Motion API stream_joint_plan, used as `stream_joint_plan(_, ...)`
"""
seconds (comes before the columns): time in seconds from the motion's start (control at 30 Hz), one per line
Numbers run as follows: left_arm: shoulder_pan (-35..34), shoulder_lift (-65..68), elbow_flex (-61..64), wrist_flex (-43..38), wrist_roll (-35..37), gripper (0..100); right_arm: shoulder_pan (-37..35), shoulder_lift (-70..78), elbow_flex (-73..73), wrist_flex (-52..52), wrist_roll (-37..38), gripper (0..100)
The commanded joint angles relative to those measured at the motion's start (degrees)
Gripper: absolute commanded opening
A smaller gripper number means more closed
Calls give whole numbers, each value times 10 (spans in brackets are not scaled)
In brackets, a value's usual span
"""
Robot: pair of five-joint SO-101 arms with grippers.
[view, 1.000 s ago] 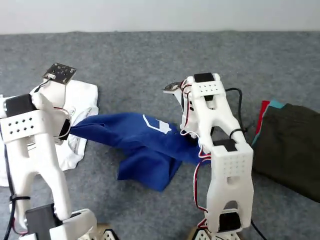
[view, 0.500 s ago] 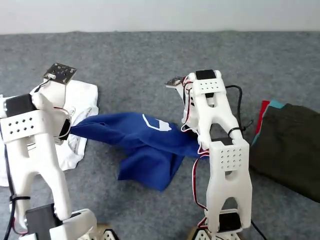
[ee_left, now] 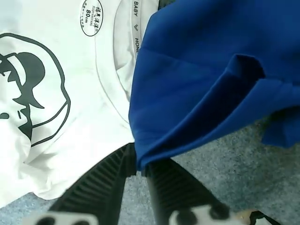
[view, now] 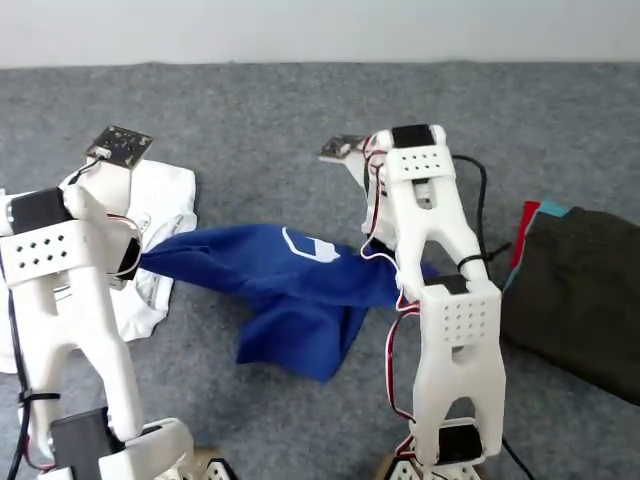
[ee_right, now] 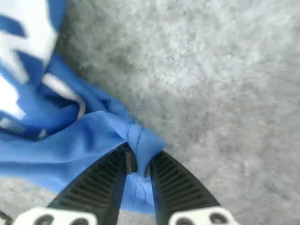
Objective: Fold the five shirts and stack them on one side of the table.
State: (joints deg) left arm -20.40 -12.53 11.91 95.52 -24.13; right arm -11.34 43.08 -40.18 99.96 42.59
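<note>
A blue shirt (view: 290, 285) with a white print lies slack between the two arms on the grey table. My left gripper (ee_left: 137, 161) is shut on one edge of the blue shirt (ee_left: 201, 89), just above a white shirt (ee_left: 56, 108) with a black print. My right gripper (ee_right: 137, 165) is shut on a bunched fold of the blue shirt (ee_right: 70, 145) a little above the carpet. In the high view the left arm (view: 70, 290) stands over the white shirt (view: 165, 205) and the right arm (view: 435, 270) stands at the middle.
A dark olive garment (view: 580, 290) lies on red and teal ones (view: 528, 225) at the right edge of the table. Grey carpet (view: 250, 120) covers the tabletop; the far half is bare.
The right arm has lifted and shifted slightly, but the blue shirt has hardly moved and is still slack. The left arm has kept still.
</note>
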Motion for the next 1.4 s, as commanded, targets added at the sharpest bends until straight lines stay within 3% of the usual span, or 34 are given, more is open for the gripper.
stream_joint_plan(0.0,1,-25,-5,-8,-2,13,-2,-88,-29,23,8,10)
stream_joint_plan(0.2,5,-74,-76,-9,40,13,20,-235,-29,22,5,10)
stream_joint_plan(0.33,55,-105,-170,-9,85,13,41,-345,-29,5,4,10)
stream_joint_plan(0.47,100,-106,-238,-40,113,14,68,-437,-29,-39,4,10)
stream_joint_plan(0.63,104,-110,-326,-105,113,14,102,-539,-29,-85,-33,10)
stream_joint_plan(1.03,108,-109,-579,-183,105,14,179,-736,-29,-179,-33,10)
stream_joint_plan(1.37,155,-112,-782,-176,-9,14,247,-857,-26,-182,37,10)
